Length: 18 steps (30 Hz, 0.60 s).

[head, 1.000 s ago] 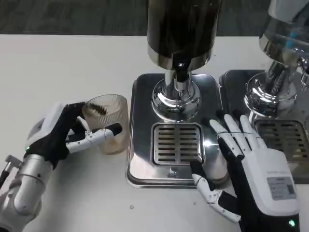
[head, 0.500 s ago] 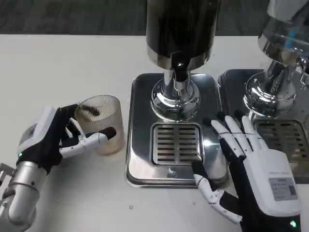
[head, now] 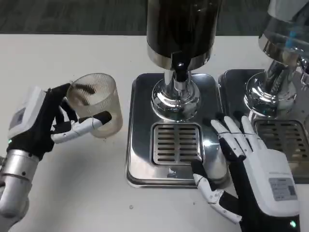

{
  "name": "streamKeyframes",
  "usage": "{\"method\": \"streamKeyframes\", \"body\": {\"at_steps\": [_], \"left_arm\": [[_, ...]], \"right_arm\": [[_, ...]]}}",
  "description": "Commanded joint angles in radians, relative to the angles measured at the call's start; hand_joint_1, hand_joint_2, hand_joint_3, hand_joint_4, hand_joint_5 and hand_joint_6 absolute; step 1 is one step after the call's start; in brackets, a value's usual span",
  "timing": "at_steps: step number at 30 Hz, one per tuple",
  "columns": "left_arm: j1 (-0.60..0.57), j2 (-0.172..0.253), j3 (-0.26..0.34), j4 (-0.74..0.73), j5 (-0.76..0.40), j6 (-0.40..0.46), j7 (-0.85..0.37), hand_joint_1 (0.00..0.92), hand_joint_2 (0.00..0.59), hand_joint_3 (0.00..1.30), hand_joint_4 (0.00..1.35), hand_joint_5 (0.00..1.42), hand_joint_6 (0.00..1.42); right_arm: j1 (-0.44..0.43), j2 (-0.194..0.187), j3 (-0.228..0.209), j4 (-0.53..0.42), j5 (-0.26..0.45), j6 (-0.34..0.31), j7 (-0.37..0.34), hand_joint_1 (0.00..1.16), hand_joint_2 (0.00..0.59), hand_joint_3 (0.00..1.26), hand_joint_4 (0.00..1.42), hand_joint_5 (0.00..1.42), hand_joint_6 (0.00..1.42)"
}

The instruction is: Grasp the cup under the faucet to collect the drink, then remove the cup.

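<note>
Ribbed glass cup (head: 94, 104) gripped in left hand (head: 41, 121), tilted and lifted off the surface, left of the drip tray (head: 140, 145) and faucet (head: 179, 72); right hand (head: 251, 169) spread empty above tray's right edge.

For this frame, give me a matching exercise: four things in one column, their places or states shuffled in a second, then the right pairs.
Things:
1. ribbed cup
2. left hand
3. right hand
4. drip grate

Places or states:
A. bare, below the faucet
B. fingers spread, hovering over the right edge of the steel tray
C. tilted, held left of the tray
D. wrapped around the cup

Pairs: 1-C, 2-D, 3-B, 4-A
</note>
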Motion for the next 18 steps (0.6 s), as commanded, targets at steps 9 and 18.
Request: {"method": "streamKeyframes", "body": {"at_steps": [9,18], "left_arm": [[-0.079,-0.080,-0.090,0.008,0.078,0.010,-0.064,0.334,0.131,0.56,0.67,0.93,1.16],[-0.142,-0.124,-0.132,0.059,0.116,0.045,-0.083,0.334,0.131,0.56,0.67,0.93,1.16]], "right_arm": [[0.033,0.032,-0.002,-0.026,0.002,-0.006,-0.019,0.30,0.421,0.19,0.10,0.00,0.15],[0.063,0.062,-0.005,-0.040,0.005,-0.004,-0.038,0.30,0.421,0.19,0.10,0.01,0.15]]}}
